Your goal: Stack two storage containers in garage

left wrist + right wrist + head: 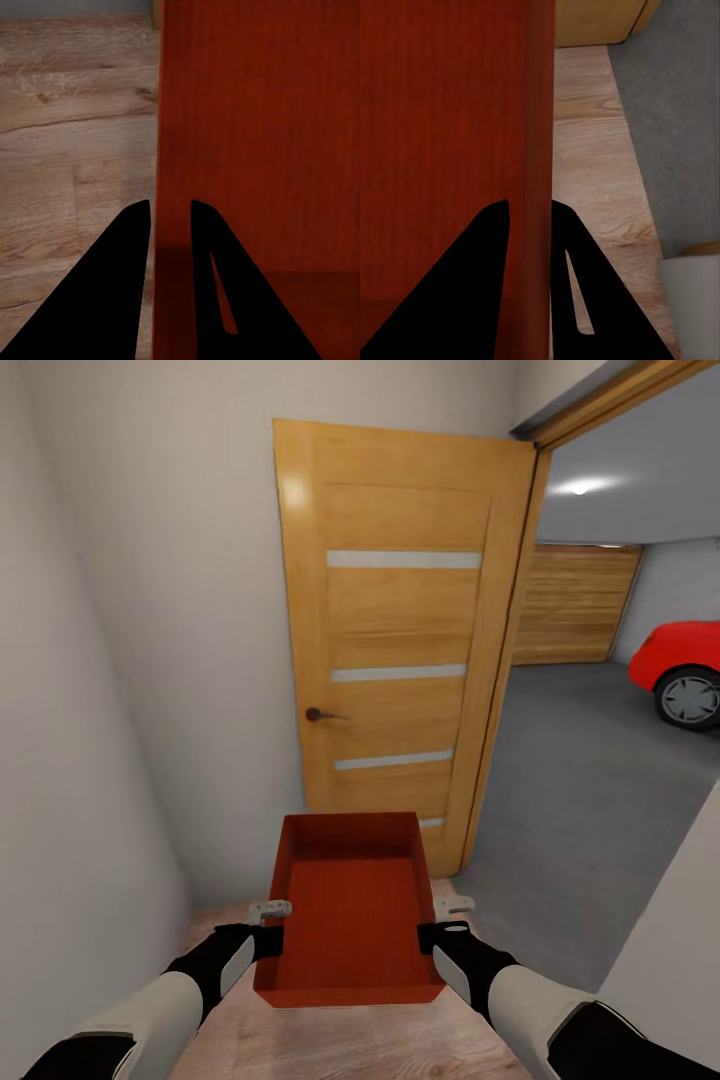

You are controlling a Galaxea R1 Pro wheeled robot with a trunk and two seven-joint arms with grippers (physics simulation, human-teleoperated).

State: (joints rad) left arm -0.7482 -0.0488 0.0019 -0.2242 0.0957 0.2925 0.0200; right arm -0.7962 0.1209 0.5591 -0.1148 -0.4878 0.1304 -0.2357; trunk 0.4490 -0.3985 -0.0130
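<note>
Transport is partway: we hold one storage container (350,915) above the wood floor (340,1040), left gripper (170,217) and right gripper (530,217) each pinching a side wall, beside the open door (400,660), the garage (590,760) ahead, stacking undone.

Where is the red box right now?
In the head view, the red box is held between the left hand and right hand, above the wood floor, before the open door.
</note>
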